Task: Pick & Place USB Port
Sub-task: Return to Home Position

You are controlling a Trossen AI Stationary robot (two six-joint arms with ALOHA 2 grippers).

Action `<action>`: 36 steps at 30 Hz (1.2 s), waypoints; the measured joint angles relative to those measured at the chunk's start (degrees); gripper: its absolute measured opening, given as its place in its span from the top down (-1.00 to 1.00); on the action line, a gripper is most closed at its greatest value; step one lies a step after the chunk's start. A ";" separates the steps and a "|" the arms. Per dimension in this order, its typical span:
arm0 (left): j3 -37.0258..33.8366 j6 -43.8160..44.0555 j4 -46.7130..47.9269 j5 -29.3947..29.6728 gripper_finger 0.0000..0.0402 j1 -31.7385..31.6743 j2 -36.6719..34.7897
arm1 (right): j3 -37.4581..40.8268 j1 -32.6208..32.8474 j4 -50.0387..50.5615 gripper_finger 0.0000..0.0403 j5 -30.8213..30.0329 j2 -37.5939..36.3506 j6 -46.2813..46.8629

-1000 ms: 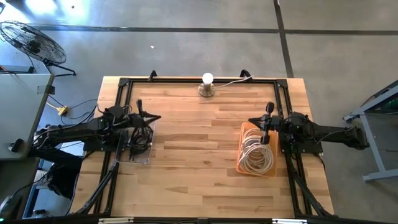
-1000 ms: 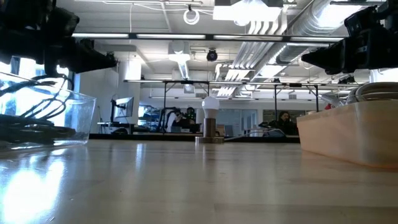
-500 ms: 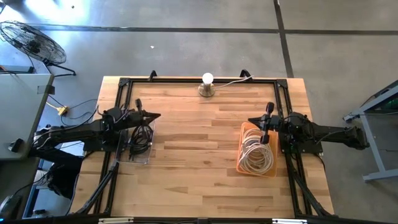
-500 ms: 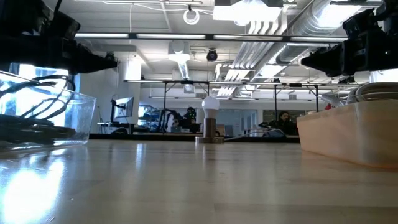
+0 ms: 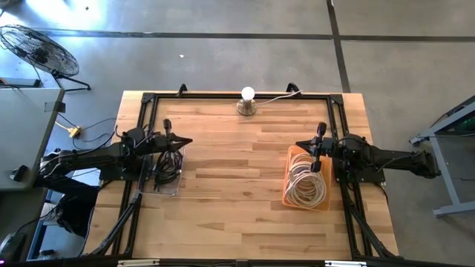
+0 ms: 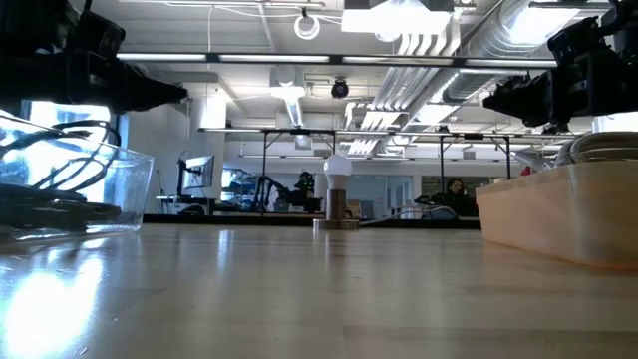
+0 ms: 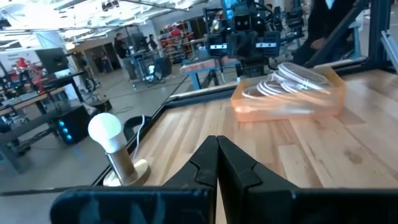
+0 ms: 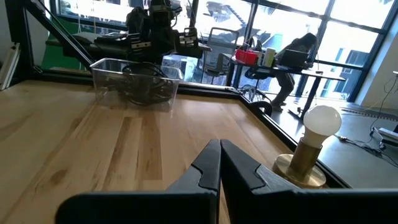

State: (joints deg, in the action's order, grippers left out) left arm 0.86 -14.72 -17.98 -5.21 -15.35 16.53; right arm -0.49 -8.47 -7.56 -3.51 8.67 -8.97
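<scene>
Black cables (image 5: 165,165) lie in a loose tangle inside the clear bin (image 5: 180,179) on the left side of your counter (image 5: 230,200). On the right side, a pale cable (image 5: 306,187) sits wound in a neat coil inside the orange bin (image 5: 286,189).

Your left end effector (image 5: 187,139) hangs above the far end of the clear bin. Its fingers are pressed together with only a thin seam between them, and they grip nothing. Your right end effector (image 5: 300,143) hangs above the far end of the orange bin, pinched tight the same way and empty too. The two point toward each other across the wood.

Between them, at the far edge, a bulb lamp (image 5: 247,101) stands upright on a brass-coloured base, well apart from both bins, with its cord running off to the right. Off the counter, a fan (image 5: 37,48) stands on the floor beyond the left arm, and in the right wrist view a person (image 8: 298,53) sits at a desk in the room behind.
</scene>
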 joint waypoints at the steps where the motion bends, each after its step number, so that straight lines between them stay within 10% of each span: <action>1: 0.00 0.00 -0.04 0.02 1.00 0.00 0.02 | 0.00 0.00 -0.04 1.00 0.00 0.00 0.00; 16: -0.09 0.20 3.16 -2.74 1.00 0.00 -10.77 | 0.00 0.00 -0.15 1.00 0.04 0.00 1.49; 36: -0.09 2.85 13.93 8.35 1.00 0.00 -16.11 | 0.02 0.02 -0.87 1.00 -6.08 -0.04 0.83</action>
State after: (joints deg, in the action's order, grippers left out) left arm 0.78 -11.87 -4.05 3.14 -15.35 0.43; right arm -0.47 -8.45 -8.43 -9.59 8.62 -8.14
